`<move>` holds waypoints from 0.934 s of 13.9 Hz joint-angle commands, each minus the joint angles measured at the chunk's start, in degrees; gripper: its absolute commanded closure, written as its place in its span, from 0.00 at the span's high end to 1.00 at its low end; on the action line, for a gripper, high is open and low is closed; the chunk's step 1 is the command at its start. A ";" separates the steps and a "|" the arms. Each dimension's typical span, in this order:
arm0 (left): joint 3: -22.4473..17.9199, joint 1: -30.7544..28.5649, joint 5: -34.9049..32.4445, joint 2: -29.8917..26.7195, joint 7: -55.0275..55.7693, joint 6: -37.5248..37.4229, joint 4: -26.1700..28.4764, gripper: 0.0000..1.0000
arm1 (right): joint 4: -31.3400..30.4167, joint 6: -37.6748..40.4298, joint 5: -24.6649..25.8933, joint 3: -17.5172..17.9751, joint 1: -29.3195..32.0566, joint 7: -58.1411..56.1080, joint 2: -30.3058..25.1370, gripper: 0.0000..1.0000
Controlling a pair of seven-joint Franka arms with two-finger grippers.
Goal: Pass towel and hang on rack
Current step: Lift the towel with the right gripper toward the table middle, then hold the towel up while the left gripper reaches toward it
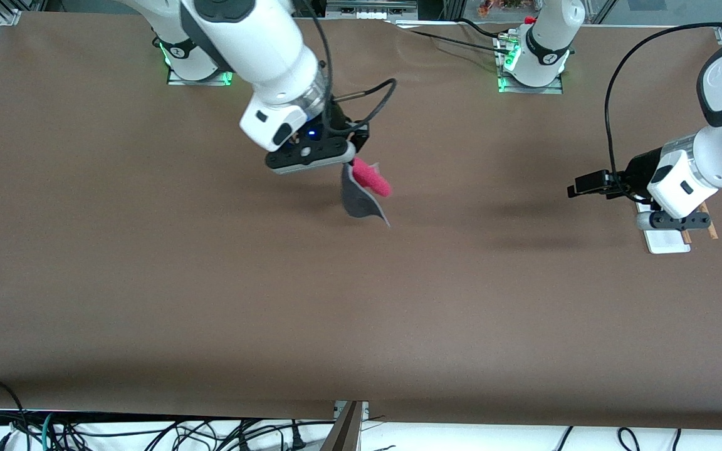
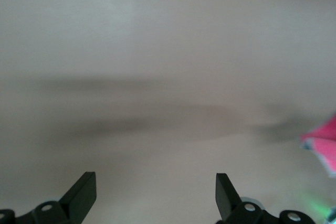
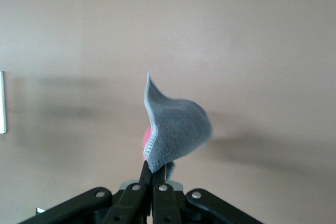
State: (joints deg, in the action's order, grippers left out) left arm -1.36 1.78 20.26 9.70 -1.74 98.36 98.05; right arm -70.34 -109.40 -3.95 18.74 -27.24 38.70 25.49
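A: Where's the rack (image 1: 668, 241)?
B: Mostly hidden under the left gripper (image 1: 586, 186), fingers spread, empty.
A: And the towel (image 1: 361, 197)?
B: Dangling over mid-table, pinched in the right gripper (image 1: 350, 164); pink side half-folded.

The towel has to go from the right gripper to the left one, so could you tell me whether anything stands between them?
Nothing visible: the towel hangs from the shut right gripper over bare table; the left gripper waits open.

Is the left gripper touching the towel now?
Apart. In the front view the left gripper hangs open near the rack, with bare table between it and the towel, which the right gripper holds pinched.
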 commanded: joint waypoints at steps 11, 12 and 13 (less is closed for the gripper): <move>7.23 9.48 6.27 2.87 -29.43 20.08 8.70 1.00 | 1.26 -5.65 -0.54 -0.02 -5.72 4.02 0.53 0.00; 8.55 9.47 6.28 2.52 -32.94 24.03 10.82 1.00 | 1.26 -5.91 -0.54 -0.02 -5.72 4.02 0.53 0.00; 10.48 9.39 6.37 2.43 -35.93 28.25 13.02 1.00 | 1.26 -6.26 -0.54 -0.02 -5.72 4.02 0.53 0.00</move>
State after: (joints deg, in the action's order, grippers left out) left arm 6.66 11.57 24.88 13.86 -30.80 120.20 105.94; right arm -69.80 -115.32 -3.95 18.74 -32.78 42.11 26.20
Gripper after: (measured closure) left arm 0.000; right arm 0.982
